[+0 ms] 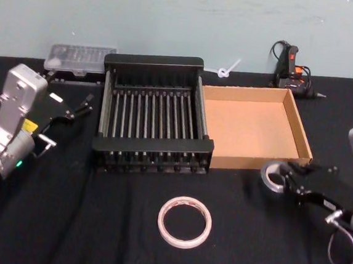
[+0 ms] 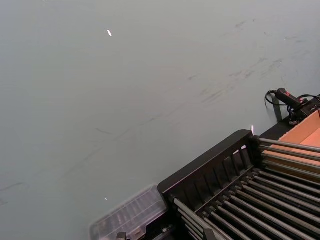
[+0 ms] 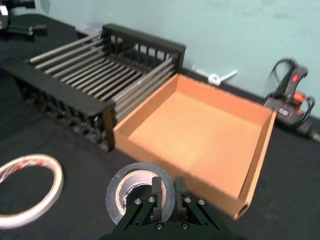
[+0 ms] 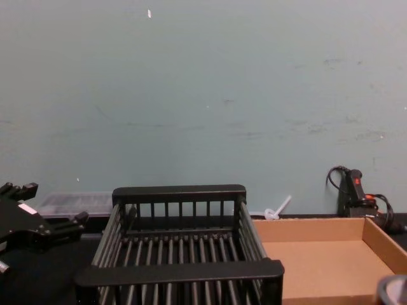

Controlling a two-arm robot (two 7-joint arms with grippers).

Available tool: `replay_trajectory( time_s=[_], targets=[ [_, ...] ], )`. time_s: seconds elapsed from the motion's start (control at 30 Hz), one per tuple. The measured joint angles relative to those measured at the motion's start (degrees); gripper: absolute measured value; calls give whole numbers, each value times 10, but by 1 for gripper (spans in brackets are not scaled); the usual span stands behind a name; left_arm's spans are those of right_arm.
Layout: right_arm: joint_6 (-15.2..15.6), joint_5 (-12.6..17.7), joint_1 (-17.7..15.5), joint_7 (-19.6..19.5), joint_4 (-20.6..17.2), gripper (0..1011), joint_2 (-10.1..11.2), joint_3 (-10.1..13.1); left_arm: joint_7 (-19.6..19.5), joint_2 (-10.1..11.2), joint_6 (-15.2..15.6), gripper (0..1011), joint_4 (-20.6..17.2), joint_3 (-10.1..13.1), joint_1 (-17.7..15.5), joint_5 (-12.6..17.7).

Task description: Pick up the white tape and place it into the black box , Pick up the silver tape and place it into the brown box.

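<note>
A black-clothed table (image 1: 45, 219) fills the lower two-thirds of the head view, with a pale green wall (image 1: 174, 14) across the top. At centre frame sits the black box (image 1: 158, 68), its slatted floor bare, and touching its right side lies the brown box (image 1: 300, 127), a shallow cardboard tray, also bare inside. The chest view shows the two side by side, the black box (image 4: 179, 194) at lower centre and the brown box (image 4: 381, 244) at lower right.

The left gripper (image 1: 83, 107) hangs at mid-left of the head view, beside the black box's left wall, its fingers spread apart and holding nothing. The right gripper (image 1: 288, 180) reaches in from the lower right edge, just in front of the brown box's near wall, its fingers closed on the wall of the silver tape (image 1: 271, 175). In the right wrist view the silver tape (image 3: 125, 187) sits at bottom centre, one finger inside its core and one outside, close in front of the brown box (image 3: 265, 145).

The white tape (image 1: 185, 221) lies flat on the cloth at lower centre of the head view, in front of the black box and well apart from both grippers.

Along the wall, a clear plastic case (image 1: 81, 59) rests at upper left and a black glue gun (image 1: 290, 68) at upper right.
</note>
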Motion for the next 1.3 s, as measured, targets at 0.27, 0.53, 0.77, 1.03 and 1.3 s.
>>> replay_trajectory(
  time_s=[0.27,0.53,0.77,1.03,1.3],
  targets=[
    [-4,-14,68,-5,40,158,-21,-14,0,0,0,1002,0,0,0,0],
    [10,-32,149,-7,102,157,-51,-36,0,0,0,1001,0,0,0,0],
    [13,-45,207,-3,161,157,-74,-52,0,0,0,1001,0,0,0,0],
    [7,-63,266,4,232,158,-100,-72,0,0,0,1001,0,0,0,0],
    [-7,-82,320,9,315,158,-130,-90,0,0,0,1001,0,0,0,0]
  ],
)
